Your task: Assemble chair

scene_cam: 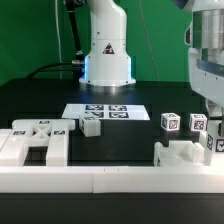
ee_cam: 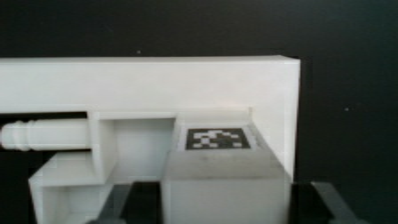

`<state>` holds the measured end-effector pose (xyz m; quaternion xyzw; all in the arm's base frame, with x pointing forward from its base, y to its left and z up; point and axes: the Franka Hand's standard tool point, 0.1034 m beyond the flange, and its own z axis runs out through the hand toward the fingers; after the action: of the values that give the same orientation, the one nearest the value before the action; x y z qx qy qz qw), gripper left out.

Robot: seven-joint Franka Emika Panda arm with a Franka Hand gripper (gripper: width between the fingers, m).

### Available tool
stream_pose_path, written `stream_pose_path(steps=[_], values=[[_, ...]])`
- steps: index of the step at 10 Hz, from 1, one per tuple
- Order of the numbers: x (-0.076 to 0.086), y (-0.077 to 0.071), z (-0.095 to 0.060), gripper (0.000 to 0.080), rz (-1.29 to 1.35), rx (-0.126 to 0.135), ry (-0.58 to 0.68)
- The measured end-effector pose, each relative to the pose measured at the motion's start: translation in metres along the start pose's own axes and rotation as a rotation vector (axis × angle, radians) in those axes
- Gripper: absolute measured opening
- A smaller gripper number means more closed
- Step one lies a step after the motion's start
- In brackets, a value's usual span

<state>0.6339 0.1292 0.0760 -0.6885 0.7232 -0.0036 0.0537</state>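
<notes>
In the wrist view my gripper (ee_cam: 224,196) is shut on a chunky white chair leg (ee_cam: 222,165) with a black-and-white tag on its face. A dark finger (ee_cam: 135,200) presses on each of its sides. The leg's far end sits against the corner of the white border wall (ee_cam: 151,85), next to a round peg (ee_cam: 39,135). In the exterior view the gripper (scene_cam: 213,126) hangs low at the exterior view's right, over a white chair part (scene_cam: 185,153). Two small tagged blocks (scene_cam: 171,122) stand just behind that part.
A big white chair part (scene_cam: 40,142) lies at the exterior view's left, with a small white block (scene_cam: 91,125) beside it. The marker board (scene_cam: 105,112) lies in front of the robot base (scene_cam: 107,60). A long white border wall (scene_cam: 110,180) runs along the front.
</notes>
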Motion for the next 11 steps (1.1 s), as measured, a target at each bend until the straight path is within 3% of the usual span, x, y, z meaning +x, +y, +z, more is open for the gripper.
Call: stream_pose_path(steps=[2,3,4,8,11], values=[[0.0002,0.0002,0.0001,0.0292,-0.070,-0.002,0.000],[0.0004,0.0004,-0.0001,0.0475,-0.117,-0.005,0.000],[-0.0007,0.0014,0.0003,0.0607,-0.182,-0.009,0.000],[-0.0025,0.0050,0.0011,0.0647,-0.567,-0.029,-0.002],[-0.0010,0.0046,0.0013,0.0649,-0.866,-0.030,-0.002]])
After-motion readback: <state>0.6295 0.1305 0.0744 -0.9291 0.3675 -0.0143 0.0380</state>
